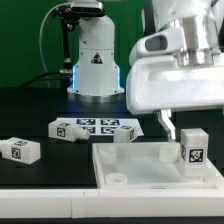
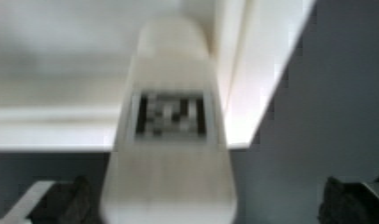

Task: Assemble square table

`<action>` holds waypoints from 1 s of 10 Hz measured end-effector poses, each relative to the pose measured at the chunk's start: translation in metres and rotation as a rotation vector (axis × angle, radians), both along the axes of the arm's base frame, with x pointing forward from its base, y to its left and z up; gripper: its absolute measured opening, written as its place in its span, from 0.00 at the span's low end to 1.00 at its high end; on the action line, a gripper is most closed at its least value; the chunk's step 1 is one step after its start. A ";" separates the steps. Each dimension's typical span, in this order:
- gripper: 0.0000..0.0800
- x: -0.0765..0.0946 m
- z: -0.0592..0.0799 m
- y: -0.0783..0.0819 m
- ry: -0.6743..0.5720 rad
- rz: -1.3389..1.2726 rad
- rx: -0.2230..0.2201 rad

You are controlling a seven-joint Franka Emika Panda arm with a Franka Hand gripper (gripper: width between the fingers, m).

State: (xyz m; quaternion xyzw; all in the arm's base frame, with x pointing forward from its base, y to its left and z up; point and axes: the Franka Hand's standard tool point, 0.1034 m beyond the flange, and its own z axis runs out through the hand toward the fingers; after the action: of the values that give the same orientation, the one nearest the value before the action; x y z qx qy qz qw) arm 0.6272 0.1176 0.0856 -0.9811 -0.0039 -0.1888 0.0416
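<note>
While our gripper is hanging wide open around the leg on the table top, we are thinking: squeeze it next, then twist it in.

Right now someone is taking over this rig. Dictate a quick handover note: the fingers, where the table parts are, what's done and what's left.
Gripper: open, with the fingers spread either side of one leg, not clamping it.
Table top: lies flat at the front, beside the marker board.
Done: that leg stands upright at the top's corner on the exterior view's right. I cannot tell whether it is seated.
Second leg: lies loose, apart from the top, on the exterior view's left.
Left: the near corner socket is empty, and other loose legs are in view.
</note>
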 end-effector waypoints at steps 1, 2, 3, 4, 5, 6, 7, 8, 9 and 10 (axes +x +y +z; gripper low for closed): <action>0.81 0.002 -0.001 -0.002 0.096 -0.043 0.024; 0.81 0.003 -0.002 -0.004 0.175 -0.071 0.040; 0.81 0.002 -0.005 -0.006 0.235 -0.072 0.039; 0.81 0.000 -0.008 -0.007 0.280 -0.075 0.042; 0.81 -0.002 -0.008 -0.007 0.331 -0.080 0.049; 0.70 0.001 -0.007 -0.008 0.317 -0.109 0.055; 0.70 0.000 -0.008 -0.008 0.316 -0.111 0.055; 0.53 0.000 -0.008 -0.007 0.323 -0.179 0.073; 0.36 0.001 -0.008 -0.008 0.330 -0.268 0.092; 0.36 0.000 -0.008 -0.008 0.335 -0.327 0.106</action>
State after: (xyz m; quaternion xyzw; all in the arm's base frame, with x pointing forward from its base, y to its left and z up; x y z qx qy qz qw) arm 0.6276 0.1096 0.0778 -0.9828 0.1721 -0.0273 0.0619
